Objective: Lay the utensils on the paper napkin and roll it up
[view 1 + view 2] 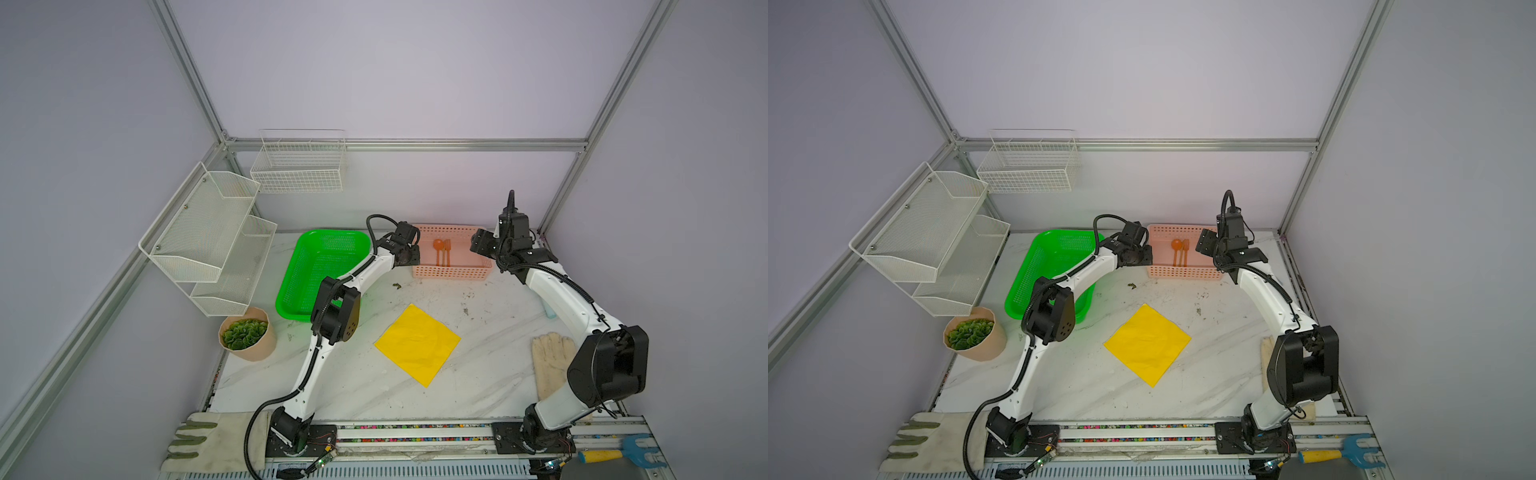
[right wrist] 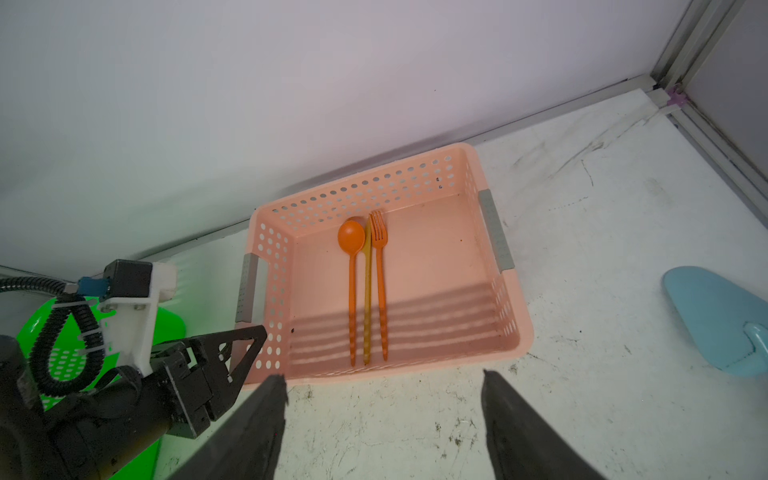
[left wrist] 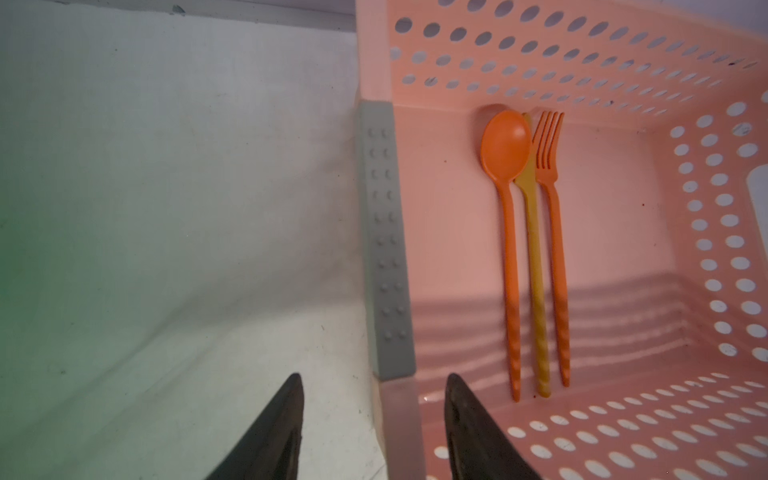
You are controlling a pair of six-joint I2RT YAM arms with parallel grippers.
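The utensils lie side by side in the pink basket (image 1: 453, 272) at the back: an orange spoon (image 3: 506, 145), a yellowish knife (image 3: 534, 249) and an orange fork (image 3: 548, 145). The spoon (image 2: 351, 237) and the fork (image 2: 378, 237) also show in the right wrist view. The yellow paper napkin (image 1: 417, 345) lies flat on the table's middle, bare. My left gripper (image 3: 374, 376) is open astride the basket's left wall, one finger inside and one outside. My right gripper (image 2: 384, 374) is open over the table in front of the basket, holding nothing.
A green basket (image 1: 320, 270) stands left of the pink one under the left arm. A potted plant (image 1: 245, 336) and wire racks (image 1: 208, 237) are at the left. A beige glove (image 1: 548, 361) and a light-blue trowel (image 2: 715, 320) lie at the right, and a rake (image 1: 619, 453) at the front right.
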